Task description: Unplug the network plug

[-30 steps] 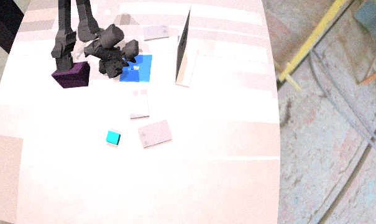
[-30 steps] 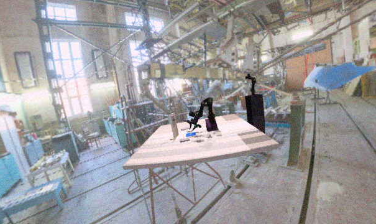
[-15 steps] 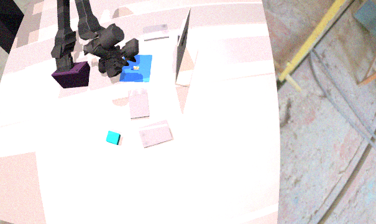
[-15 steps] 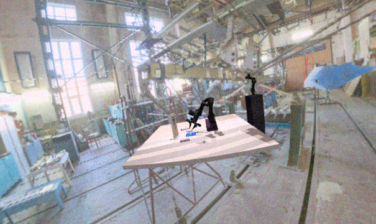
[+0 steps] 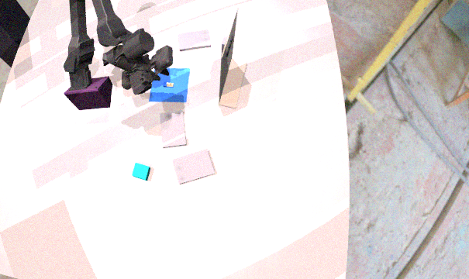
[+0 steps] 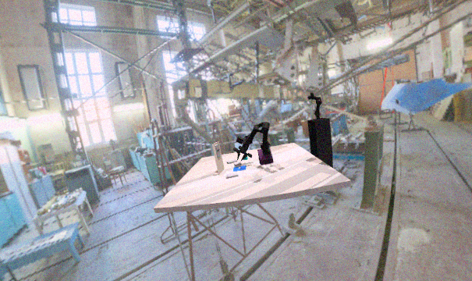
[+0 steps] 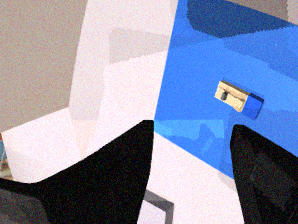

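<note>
The plug (image 5: 170,84) (image 7: 231,95), beige with a blue end, lies on the marked blue square (image 5: 180,96) (image 6: 239,168) (image 7: 195,80), inside its edges. My gripper (image 5: 161,74) (image 7: 193,132) is partly open and empty. In the wrist view its two black fingers stand apart, with the blue square, pale table and a corner of a grey-edged plate showing between them, and the plug lies beyond the right fingertip. The fingers appear to be above the square, clear of the plug. The upright panel (image 5: 227,58) (image 6: 218,158) stands beyond the square, with no plug visible in it.
A purple block (image 5: 98,94) (image 6: 265,157) is at the arm's base. Pale flat plates lie at the back (image 5: 194,40), beside the square (image 5: 174,132) and farther toward the front (image 5: 194,167). A small cyan block (image 5: 141,171) lies near the last plate.
</note>
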Controlling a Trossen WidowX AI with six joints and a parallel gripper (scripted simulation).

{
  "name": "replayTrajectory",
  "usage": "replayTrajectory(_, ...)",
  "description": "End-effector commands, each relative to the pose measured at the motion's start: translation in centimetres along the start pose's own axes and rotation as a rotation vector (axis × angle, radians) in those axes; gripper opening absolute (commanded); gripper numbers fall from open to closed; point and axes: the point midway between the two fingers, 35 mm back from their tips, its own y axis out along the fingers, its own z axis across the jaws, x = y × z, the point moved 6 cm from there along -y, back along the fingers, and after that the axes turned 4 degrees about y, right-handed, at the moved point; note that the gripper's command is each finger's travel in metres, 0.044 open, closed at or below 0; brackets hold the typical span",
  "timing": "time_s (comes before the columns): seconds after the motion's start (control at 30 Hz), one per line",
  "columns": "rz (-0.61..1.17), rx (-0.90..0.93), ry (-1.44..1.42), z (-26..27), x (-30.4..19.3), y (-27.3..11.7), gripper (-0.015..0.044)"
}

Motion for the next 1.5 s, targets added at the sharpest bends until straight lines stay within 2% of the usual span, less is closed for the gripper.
replayTrajectory(0.0,0.003,0.005,-0.005,0.4,0.0,-0.5,0.0156)
replayTrajectory(1.47,0.008,0.006,0.003,2.2,-0.5,-4.3,0.0156)
